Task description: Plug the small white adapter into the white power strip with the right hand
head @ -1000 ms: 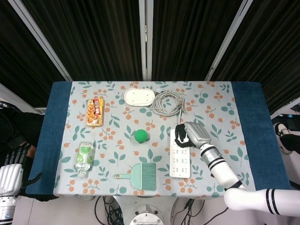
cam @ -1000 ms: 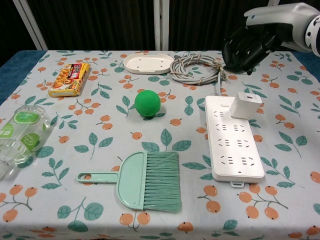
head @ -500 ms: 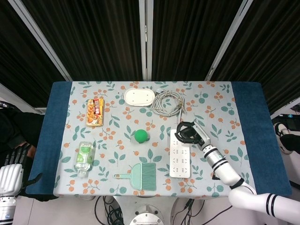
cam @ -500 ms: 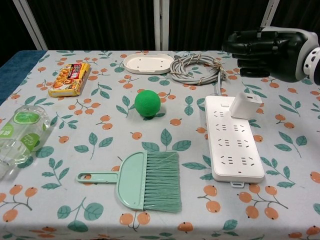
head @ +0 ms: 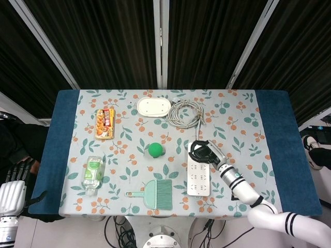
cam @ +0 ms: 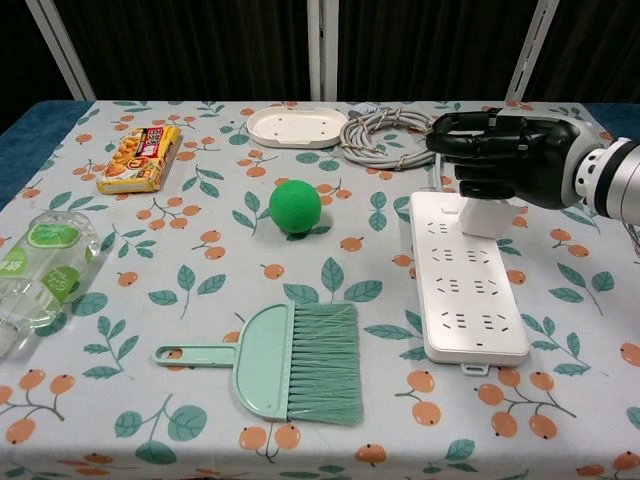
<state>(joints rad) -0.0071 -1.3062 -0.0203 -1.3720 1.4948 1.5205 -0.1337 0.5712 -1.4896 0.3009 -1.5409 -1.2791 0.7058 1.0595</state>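
The adapter (cam: 488, 215) sits on the far end of the strip (cam: 466, 287), at about 3 o'clock on the tabletop (cam: 130, 300) as I look at it from the chest view. The right hand (cam: 505, 157) is directly over it, fingers (cam: 462, 128) curled down and around its top. They seem to touch the adapter, but from here I cannot tell whether they actually grip it or just press on it.

My reading: the adapter is on the strip, at the sockets nearest the cord (cam: 390, 138), and the hand looks to be seating it. Whether the prongs are fully home I can't see; the body appears slightly raised above the strip's face, so a last downward push may be left, then letting go.

The left hand (head: 11, 192) hangs off the tabletop at 8 o'clock in the head view, holding nothing, its fingers apart.

The ball (cam: 295, 207) at 9 o'clock from the strip lies well apart from the work.
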